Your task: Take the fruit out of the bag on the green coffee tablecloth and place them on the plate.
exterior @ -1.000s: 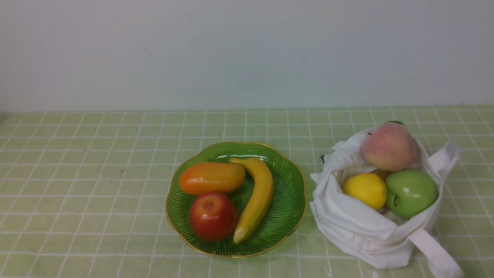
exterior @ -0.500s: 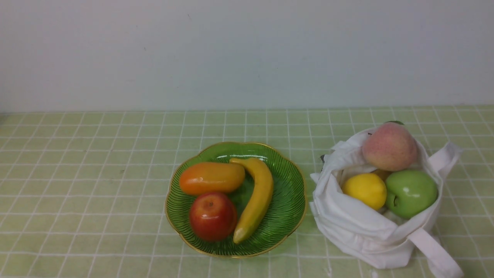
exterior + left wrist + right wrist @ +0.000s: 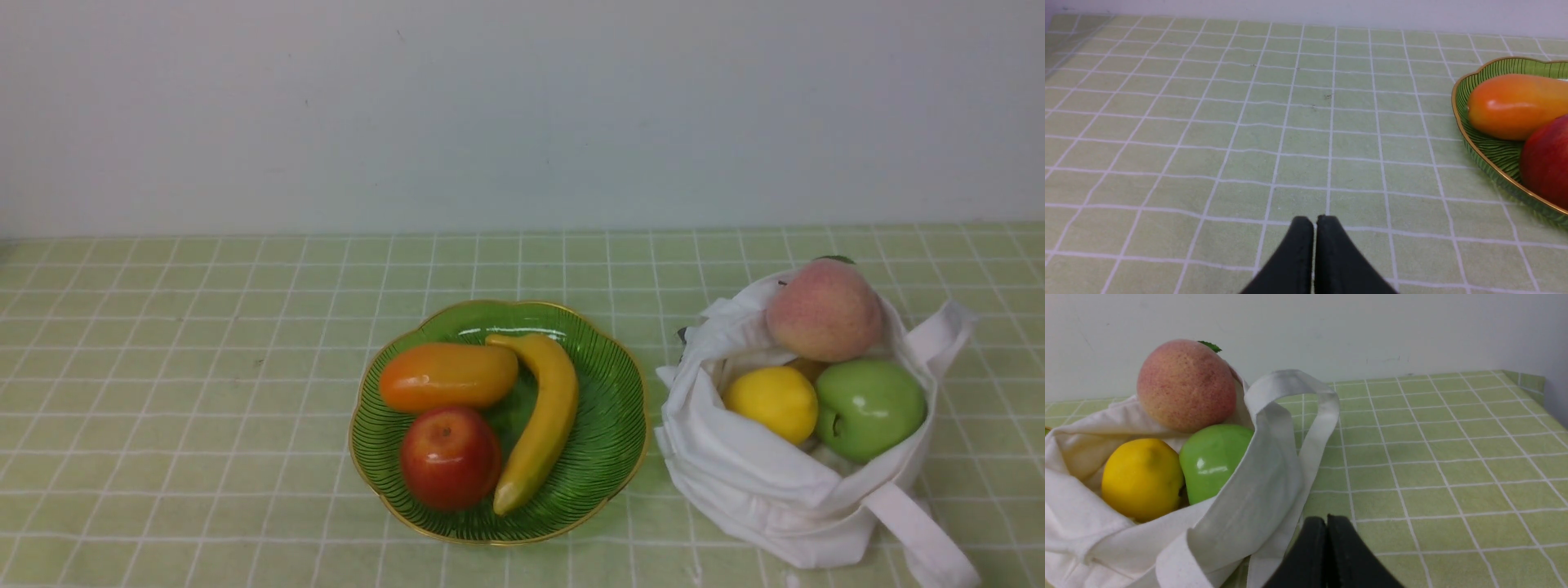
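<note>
The white cloth bag (image 3: 767, 482) sits open at the right on the green checked tablecloth (image 3: 204, 384). It holds a pink peach (image 3: 824, 310), a yellow lemon (image 3: 771, 403) and a green apple (image 3: 869, 408). The green glass plate (image 3: 608, 441) at centre holds a yellow banana (image 3: 543, 420), an orange fruit (image 3: 449, 376) and a red apple (image 3: 451, 457). Neither gripper shows in the front view. My left gripper (image 3: 1314, 222) is shut and empty over bare cloth, beside the plate (image 3: 1494, 155). My right gripper (image 3: 1326, 522) is shut and empty beside the bag's strap (image 3: 1306, 416).
A plain white wall runs behind the table. The tablecloth's far right corner (image 3: 1523, 381) shows in the right wrist view. A second bag strap (image 3: 922, 535) lies on the cloth at the front right.
</note>
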You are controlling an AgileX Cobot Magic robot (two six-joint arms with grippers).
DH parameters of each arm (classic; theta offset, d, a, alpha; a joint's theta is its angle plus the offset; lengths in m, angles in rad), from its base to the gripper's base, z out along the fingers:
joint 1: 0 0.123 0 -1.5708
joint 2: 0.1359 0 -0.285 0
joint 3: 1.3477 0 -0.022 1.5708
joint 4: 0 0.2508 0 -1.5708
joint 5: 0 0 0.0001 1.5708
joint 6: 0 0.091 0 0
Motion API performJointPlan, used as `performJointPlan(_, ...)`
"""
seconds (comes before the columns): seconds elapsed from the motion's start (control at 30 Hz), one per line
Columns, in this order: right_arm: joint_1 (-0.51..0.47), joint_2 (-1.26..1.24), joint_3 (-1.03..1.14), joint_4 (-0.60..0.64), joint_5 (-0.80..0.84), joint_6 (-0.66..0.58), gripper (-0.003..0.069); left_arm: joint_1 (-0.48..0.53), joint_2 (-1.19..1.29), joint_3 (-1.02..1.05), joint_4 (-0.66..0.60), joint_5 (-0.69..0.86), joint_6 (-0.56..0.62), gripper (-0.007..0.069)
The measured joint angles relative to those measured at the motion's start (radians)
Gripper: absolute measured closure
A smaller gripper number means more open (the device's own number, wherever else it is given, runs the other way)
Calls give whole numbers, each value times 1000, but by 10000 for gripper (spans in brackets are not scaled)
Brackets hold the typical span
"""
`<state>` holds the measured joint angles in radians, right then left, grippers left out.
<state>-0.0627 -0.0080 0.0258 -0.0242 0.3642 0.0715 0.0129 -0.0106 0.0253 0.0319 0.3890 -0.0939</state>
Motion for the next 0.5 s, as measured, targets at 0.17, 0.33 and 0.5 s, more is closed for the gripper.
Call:
performJointPlan(0.17,0,0,0,0,0,0,673,0,0,0,0,0,0,632)
performJointPlan(0.33,0,0,0,0,0,0,673,0,0,0,0,0,0,632)
performJointPlan(0.5,0,0,0,0,0,21,673,0,0,0,0,0,0,632)
